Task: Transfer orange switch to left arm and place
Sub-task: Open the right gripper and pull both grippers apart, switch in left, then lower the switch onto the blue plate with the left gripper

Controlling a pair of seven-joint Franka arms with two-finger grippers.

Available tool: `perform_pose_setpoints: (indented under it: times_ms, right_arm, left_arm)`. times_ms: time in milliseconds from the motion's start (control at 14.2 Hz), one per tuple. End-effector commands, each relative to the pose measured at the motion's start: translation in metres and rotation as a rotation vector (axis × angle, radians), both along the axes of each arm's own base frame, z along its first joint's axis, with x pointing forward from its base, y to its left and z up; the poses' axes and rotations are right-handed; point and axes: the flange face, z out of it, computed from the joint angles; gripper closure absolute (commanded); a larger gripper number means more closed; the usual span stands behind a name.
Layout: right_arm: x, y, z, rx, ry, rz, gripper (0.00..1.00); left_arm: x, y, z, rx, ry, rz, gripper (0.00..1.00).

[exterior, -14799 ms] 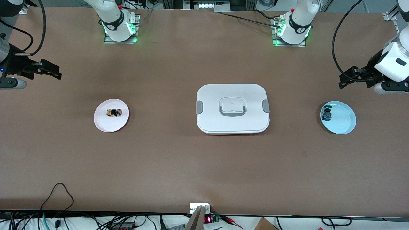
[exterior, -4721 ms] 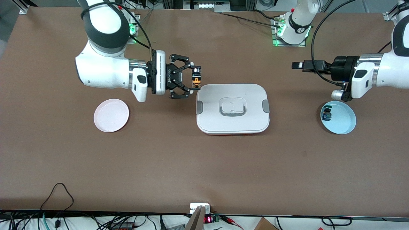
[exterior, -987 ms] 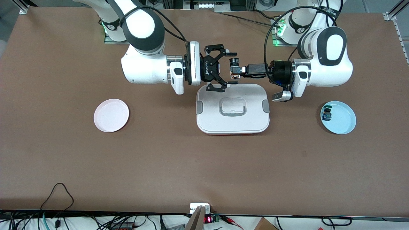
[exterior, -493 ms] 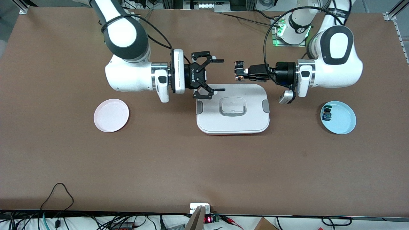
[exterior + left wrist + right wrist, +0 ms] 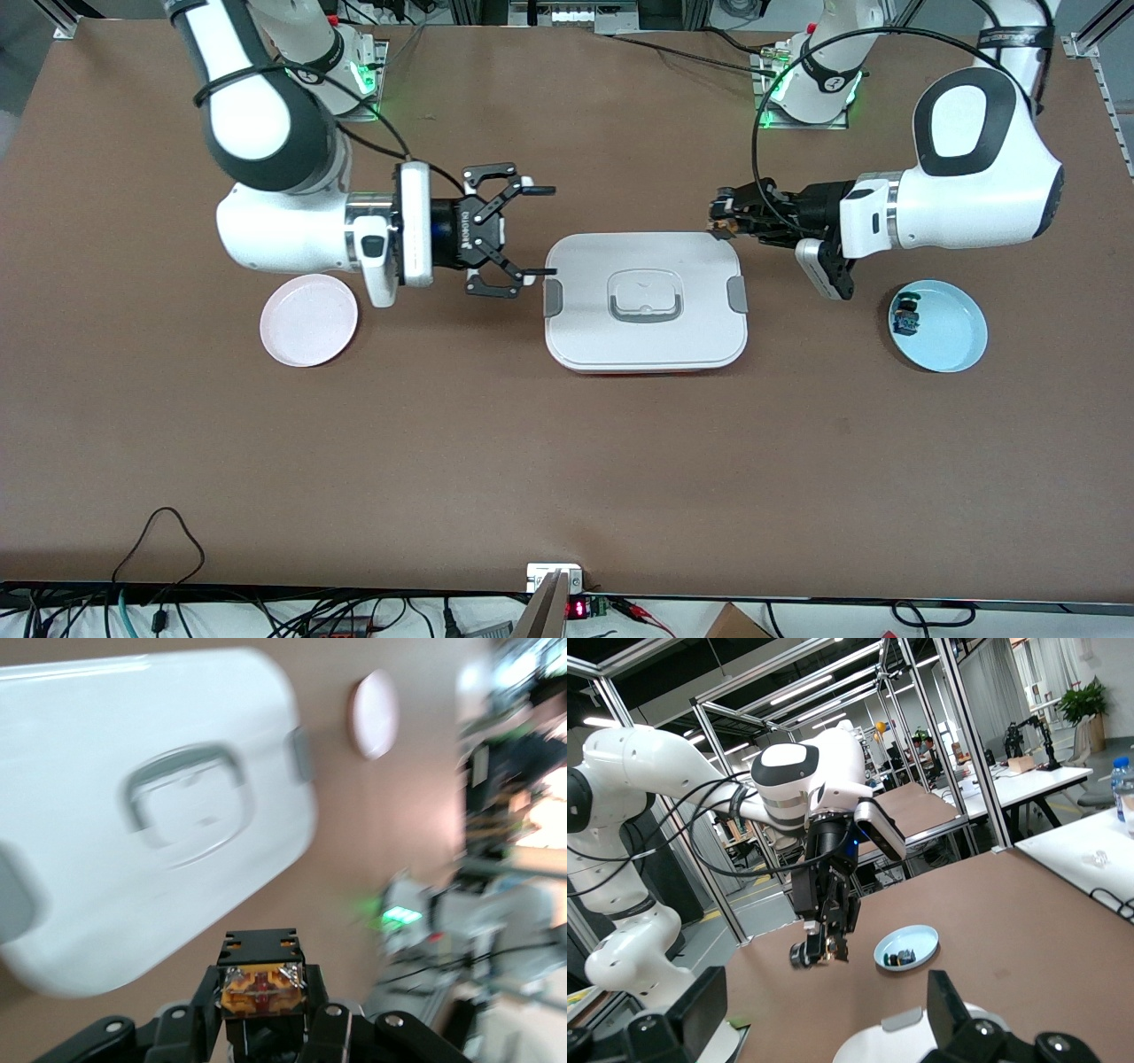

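Seemingly "ROBOTIQ" marks the right gripper point(image 5: 518, 232)

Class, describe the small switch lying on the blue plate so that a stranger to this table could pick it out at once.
Start at the large white box in the middle of the table, then go toward the left arm's end to the round blue plate. The blue-green switch lies on it near the rim. The pink plate holds nothing.
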Motion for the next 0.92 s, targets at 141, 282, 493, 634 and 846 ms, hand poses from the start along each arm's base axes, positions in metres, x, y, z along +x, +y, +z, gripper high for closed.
perform_pose_setpoints:
  times_ms: [141,282,493,634,846]
  right_arm:
    - [-0.003,-0.045,-0.015,-0.133,0.161,0.054,0.0]
    - [0.0,-0.066,-0.02,-0.217,0.232,0.072,0.0]
    - [0.006,-0.111,-0.031,-0.395,0.333,0.058,0.0]
    - [0.007,-0.14,-0.037,-0.548,0.431,0.04,0.0]
    - [0.009,-0.169,-0.043,-0.741,0.578,-0.065,0.0]
  left_arm:
    - [0.007,0.045,-0.019,0.287,-0.122,-0.293,0.74]
    - [0.011,0.074,-0.03,0.377,-0.153,-0.396,0.73]
    - [0.019,0.136,-0.06,0.49,-0.151,-0.57,0.72]
    - [0.031,0.169,-0.081,0.532,-0.227,-0.725,0.72]
    - [0.046,0.235,-0.117,0.511,-0.345,-0.883,0.72]
